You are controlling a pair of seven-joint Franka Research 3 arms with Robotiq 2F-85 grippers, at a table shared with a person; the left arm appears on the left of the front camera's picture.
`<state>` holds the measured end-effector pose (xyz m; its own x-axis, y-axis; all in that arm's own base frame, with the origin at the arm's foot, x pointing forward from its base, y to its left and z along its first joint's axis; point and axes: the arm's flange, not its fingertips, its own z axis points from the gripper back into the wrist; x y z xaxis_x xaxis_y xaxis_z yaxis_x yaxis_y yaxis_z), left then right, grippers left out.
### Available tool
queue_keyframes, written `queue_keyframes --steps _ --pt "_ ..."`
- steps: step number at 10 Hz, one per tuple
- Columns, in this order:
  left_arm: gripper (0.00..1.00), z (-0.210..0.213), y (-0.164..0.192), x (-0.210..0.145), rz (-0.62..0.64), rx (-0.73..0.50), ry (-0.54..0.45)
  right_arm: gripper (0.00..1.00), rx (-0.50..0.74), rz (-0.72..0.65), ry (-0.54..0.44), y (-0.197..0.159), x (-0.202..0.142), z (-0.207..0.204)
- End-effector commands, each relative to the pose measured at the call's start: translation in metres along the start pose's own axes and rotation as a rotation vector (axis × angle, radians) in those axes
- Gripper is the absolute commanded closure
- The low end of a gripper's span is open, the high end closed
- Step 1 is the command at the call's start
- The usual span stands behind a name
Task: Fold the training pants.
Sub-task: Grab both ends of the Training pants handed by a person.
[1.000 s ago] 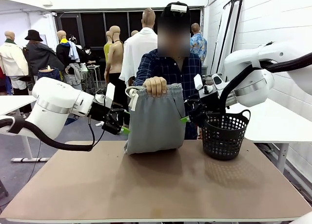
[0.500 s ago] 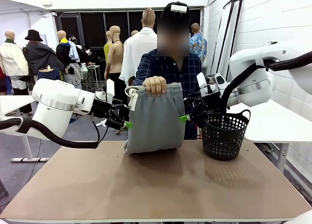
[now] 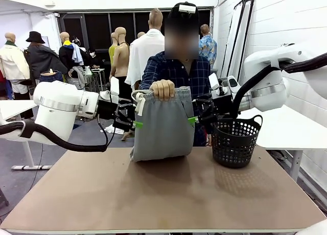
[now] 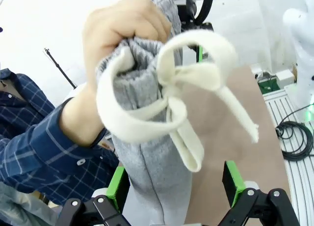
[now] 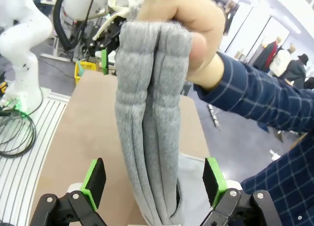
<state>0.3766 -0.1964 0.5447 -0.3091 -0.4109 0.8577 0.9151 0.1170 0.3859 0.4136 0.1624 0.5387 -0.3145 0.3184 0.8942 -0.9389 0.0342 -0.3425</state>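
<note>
A person's hand (image 3: 163, 89) holds the light grey training pants (image 3: 162, 125) up by the waistband, folded into a hanging bundle whose bottom rests on the table. My left gripper (image 3: 135, 124) stands open at the bundle's left edge. My right gripper (image 3: 194, 119) stands open at its right edge. In the left wrist view the training pants (image 4: 147, 157) and their white drawstring (image 4: 186, 113) hang between the green pads (image 4: 117, 184), untouched. In the right wrist view the training pants (image 5: 147, 113) hang from the hand (image 5: 181, 24) between the spread pads (image 5: 93, 182).
A black mesh basket (image 3: 235, 140) stands on the brown table (image 3: 163, 194) at the right, close under my right arm. The person stands at the table's far edge behind the pants.
Both grippers have risen and closed in on the sides of the hanging pants, the left one more. The person's hand and the pants have stayed put.
</note>
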Motion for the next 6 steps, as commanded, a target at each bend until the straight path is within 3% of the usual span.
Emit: queue_keyframes --steps 1,6 --pt "0.00 -0.002 0.003 -0.003 0.004 0.008 -0.065 0.00 -0.017 0.016 -0.085 0.004 -0.004 -0.007" --pt "0.00 -0.012 0.015 0.008 0.065 -0.014 -0.139 0.00 -0.016 0.000 -0.131 0.002 -0.005 -0.013"
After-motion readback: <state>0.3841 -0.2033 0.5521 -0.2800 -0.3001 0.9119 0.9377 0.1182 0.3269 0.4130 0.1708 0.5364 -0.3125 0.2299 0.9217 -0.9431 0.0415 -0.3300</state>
